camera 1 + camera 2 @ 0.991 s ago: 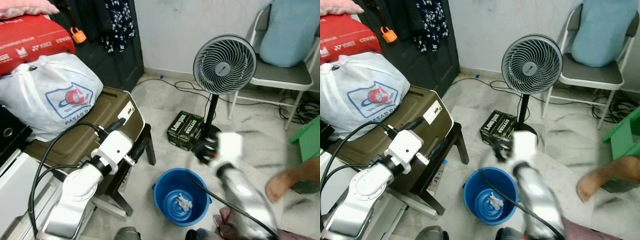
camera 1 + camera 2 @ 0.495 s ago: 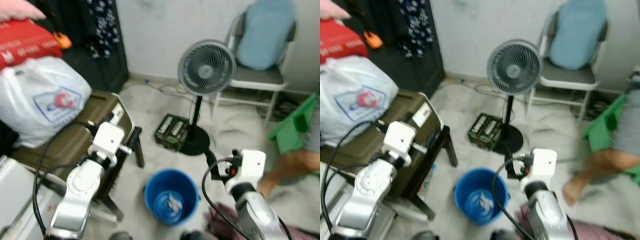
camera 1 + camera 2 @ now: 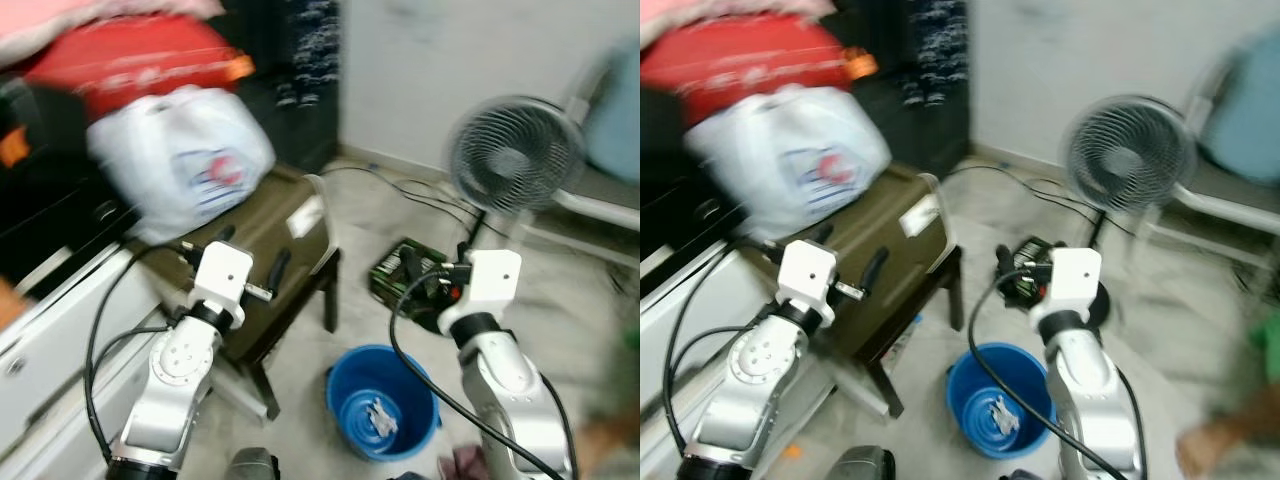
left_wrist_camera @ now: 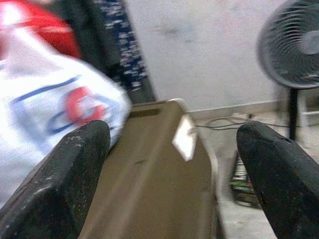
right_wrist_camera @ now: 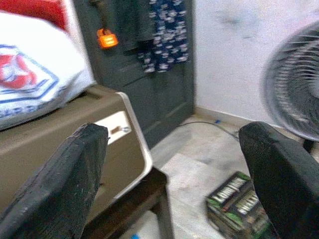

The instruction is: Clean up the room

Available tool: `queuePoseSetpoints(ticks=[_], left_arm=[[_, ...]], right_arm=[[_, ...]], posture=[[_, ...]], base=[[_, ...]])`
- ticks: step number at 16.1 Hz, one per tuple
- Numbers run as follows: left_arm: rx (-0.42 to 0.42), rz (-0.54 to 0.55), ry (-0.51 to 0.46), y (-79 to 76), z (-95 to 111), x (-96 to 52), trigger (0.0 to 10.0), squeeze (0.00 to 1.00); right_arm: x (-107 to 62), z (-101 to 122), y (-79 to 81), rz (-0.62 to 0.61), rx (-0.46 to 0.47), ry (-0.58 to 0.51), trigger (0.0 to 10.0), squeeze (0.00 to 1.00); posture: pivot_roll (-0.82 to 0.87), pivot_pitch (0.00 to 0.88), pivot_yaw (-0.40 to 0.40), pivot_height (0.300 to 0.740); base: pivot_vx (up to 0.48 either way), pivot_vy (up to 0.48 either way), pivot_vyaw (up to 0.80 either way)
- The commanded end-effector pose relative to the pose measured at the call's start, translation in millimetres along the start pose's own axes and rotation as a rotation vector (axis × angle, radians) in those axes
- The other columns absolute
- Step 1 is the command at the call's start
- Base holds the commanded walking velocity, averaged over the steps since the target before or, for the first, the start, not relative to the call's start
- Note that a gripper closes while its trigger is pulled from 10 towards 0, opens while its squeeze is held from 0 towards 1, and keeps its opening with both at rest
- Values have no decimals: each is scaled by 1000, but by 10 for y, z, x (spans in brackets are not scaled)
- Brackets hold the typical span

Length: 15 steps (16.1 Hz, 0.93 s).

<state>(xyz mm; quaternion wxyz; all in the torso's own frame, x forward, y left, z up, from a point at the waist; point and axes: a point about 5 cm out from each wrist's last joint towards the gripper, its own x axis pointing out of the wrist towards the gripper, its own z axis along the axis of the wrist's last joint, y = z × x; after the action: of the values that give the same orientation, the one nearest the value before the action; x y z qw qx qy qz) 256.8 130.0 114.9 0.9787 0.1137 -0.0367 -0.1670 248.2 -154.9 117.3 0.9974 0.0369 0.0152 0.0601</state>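
A blue bucket (image 3: 383, 400) stands on the floor with a crumpled white scrap (image 3: 380, 418) inside it. My left gripper (image 4: 169, 164) is open and holds nothing; it hovers over the olive-brown suitcase (image 3: 270, 225), which lies on a dark stool. My right gripper (image 5: 172, 144) is open too, with nothing between its fingers. It is raised above the far side of the bucket, facing the suitcase and the green-and-black box (image 3: 400, 275). The right arm (image 3: 495, 350) rises beside the bucket. Both eye views are blurred.
A white plastic bag (image 3: 185, 160) lies on the suitcase, with a red bag (image 3: 130, 65) behind it. A white cabinet (image 3: 55, 340) stands at the left. A standing fan (image 3: 515, 155) and floor cables lie beyond the box. A person's foot (image 3: 1205, 448) shows at the lower right.
The camera has swung left, so the whole scene has shifted right. My right arm has come up from its low sweep and now stands upright over the bucket. The left arm has shifted and turned at about the same height.
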Motion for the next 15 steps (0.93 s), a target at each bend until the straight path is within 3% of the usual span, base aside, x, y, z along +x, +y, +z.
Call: queuePoseSetpoints(ticks=[1,5,10,12,15], left_arm=[[4,34,11,56,-21,-1,10000,0],[-34,51,64,-21,-125,-140,10000,0],[7,16,28,7,-39,47,10000,0],[47,-20,8,42,37,118,10000,0],[45,-8,39,90,-44,35,10000,0]], right_arm=[[43,-8,-5,1,6,4,10000,0],[-14,-80,28,-1,27,22,10000,0],[26,8,7,0,-22,-1,10000,0],[84,104,-94,-55,-58,-23,10000,0],[79,79,-64,-59,-36,-15,10000,0]], posture=[[-17,0,35,740],[-33,0,52,740],[-46,0,44,740],[-40,0,30,740],[-60,0,58,740]], base=[[0,0,800],[0,0,800],[0,0,800],[0,0,800],[0,0,800]])
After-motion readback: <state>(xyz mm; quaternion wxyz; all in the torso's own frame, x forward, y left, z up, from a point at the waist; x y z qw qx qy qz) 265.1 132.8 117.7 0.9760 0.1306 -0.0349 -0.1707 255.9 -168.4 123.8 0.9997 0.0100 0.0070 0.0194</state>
